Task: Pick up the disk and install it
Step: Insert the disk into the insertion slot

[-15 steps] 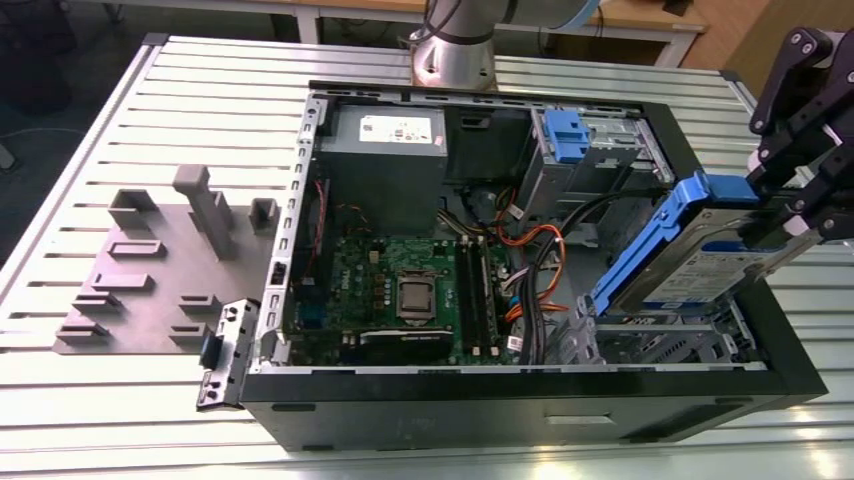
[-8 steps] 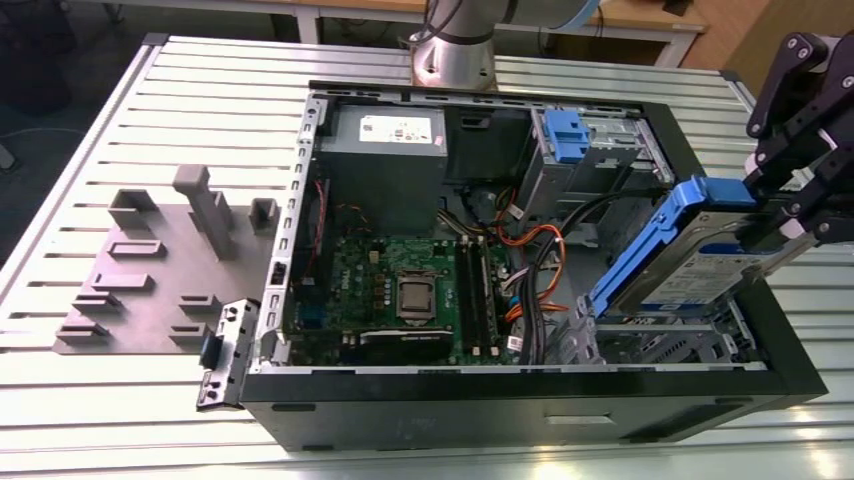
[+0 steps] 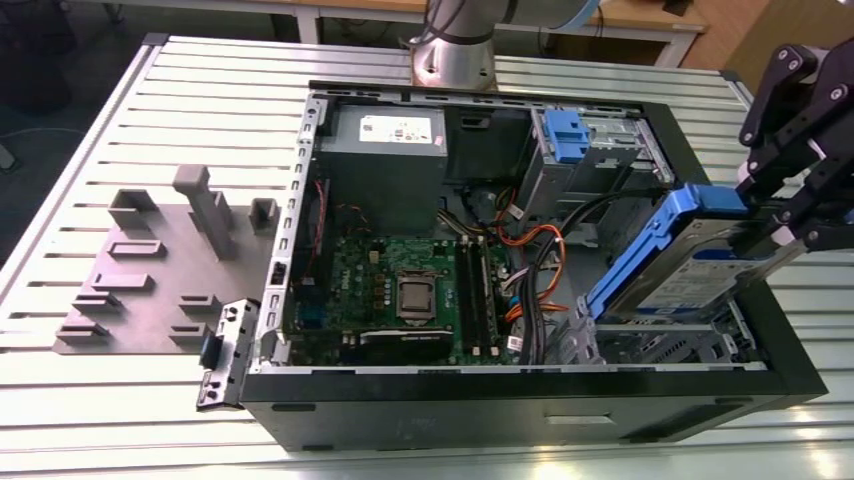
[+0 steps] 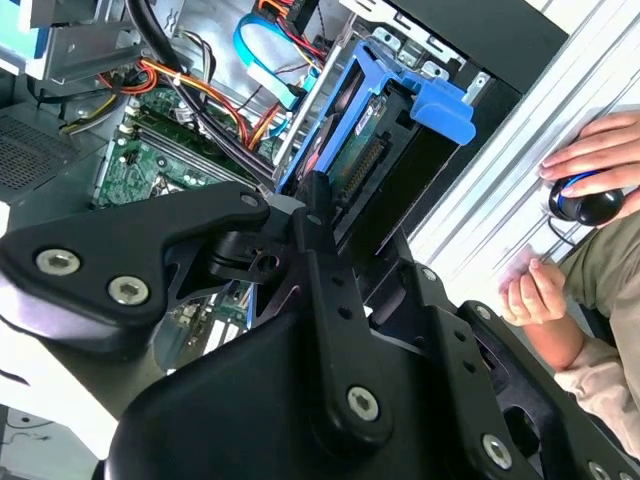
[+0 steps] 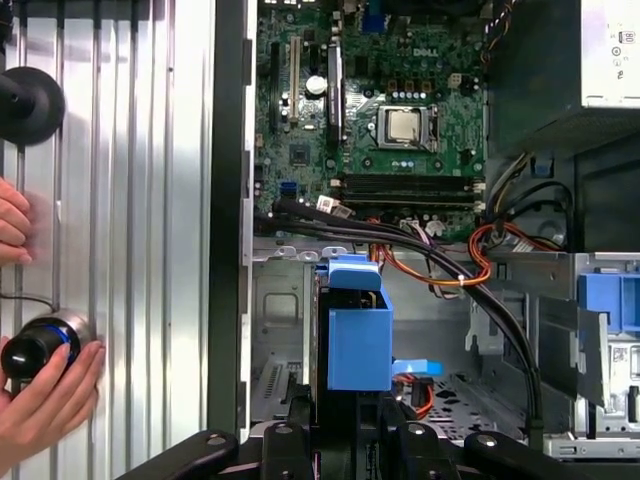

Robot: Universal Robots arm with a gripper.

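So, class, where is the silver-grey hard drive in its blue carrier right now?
At the exterior view's right, the silver-grey hard drive in its blue plastic carrier hangs tilted in the black tool, over the metal drive bay of the black computer case.

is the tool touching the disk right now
Touching. In the second wrist view the tool is closed on the end of the disk; the exterior view shows the disk held tilted over the computer case.
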